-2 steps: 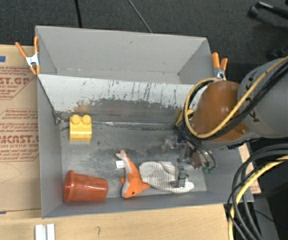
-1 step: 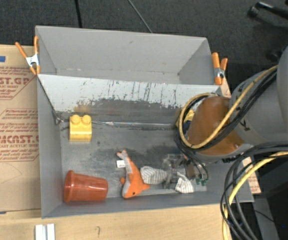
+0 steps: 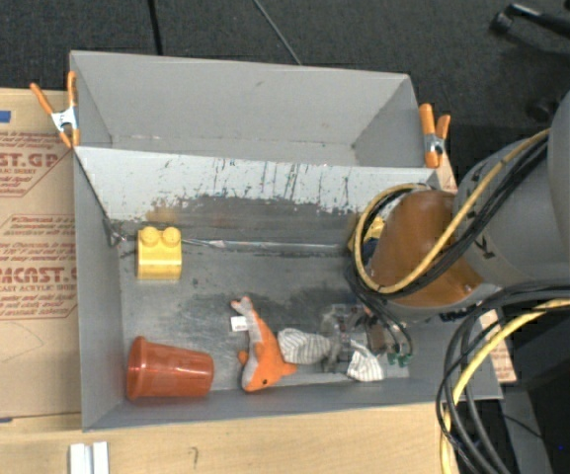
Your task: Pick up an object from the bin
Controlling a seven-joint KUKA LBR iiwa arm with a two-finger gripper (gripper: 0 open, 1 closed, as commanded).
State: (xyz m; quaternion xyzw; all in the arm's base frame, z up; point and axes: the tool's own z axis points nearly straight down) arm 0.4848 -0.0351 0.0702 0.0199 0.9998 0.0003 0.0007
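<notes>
The bin is grey, and its back wall has dark scratches and brownish streaks. At the left middle of the frame the block is plain yellow. The cup at lower left is red-orange. The soft toy at lower centre is orange with white parts. The cloth pieces beside it are white with a grey pattern. At the right, the wrist cover is brown-orange, and the cables are yellow and black.

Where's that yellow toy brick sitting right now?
The yellow brick sits at the left of the bin floor, by the back wall, with the orange cup lying nearer the front.
</notes>
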